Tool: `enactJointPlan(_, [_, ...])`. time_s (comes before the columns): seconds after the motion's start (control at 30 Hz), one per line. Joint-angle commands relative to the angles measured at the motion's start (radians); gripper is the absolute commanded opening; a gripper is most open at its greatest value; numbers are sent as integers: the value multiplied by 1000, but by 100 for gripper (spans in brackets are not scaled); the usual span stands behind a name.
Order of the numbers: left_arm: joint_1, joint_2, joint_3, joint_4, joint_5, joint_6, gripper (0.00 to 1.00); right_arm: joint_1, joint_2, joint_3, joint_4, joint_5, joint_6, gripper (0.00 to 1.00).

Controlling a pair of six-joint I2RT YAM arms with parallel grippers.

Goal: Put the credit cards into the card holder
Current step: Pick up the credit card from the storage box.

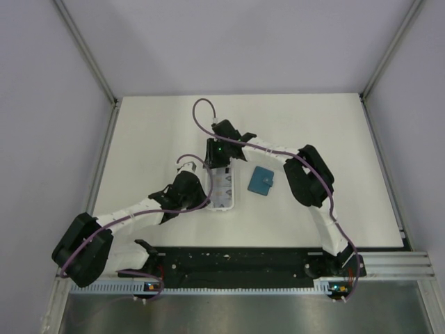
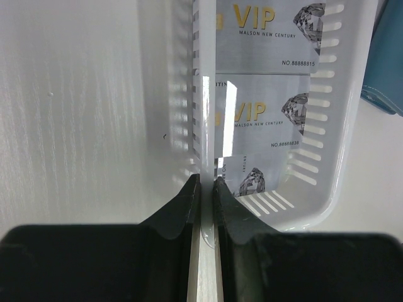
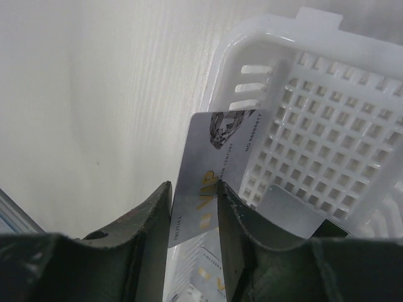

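Observation:
Several silver VIP credit cards (image 2: 264,113) lie in a long white slotted tray (image 1: 222,188). My left gripper (image 2: 206,184) is shut on the tray's left wall (image 2: 203,113) near its near end. My right gripper (image 3: 194,189) is over the tray's far end (image 3: 315,94) and is closing on one credit card (image 3: 211,157), tilted on edge above the tray floor. Another card (image 3: 289,211) lies flat beneath it. The teal card holder (image 1: 262,181) lies folded shut on the table just right of the tray. Its edge also shows in the left wrist view (image 2: 385,63).
The white table (image 1: 327,209) is walled by pale panels with metal rails on the left, right and back. The two arms meet over the tray, the right forearm (image 1: 306,174) arching behind and to the right of the card holder.

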Motion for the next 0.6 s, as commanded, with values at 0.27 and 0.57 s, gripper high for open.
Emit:
enactJointPlan(0.27, [0, -35, 21, -20, -21, 12, 0, 7, -69, -17, 6, 44, -28, 6])
enactJointPlan(0.57, [1, -58, 46, -79, -91, 24, 0, -13, -173, -101, 15, 90, -71, 0])
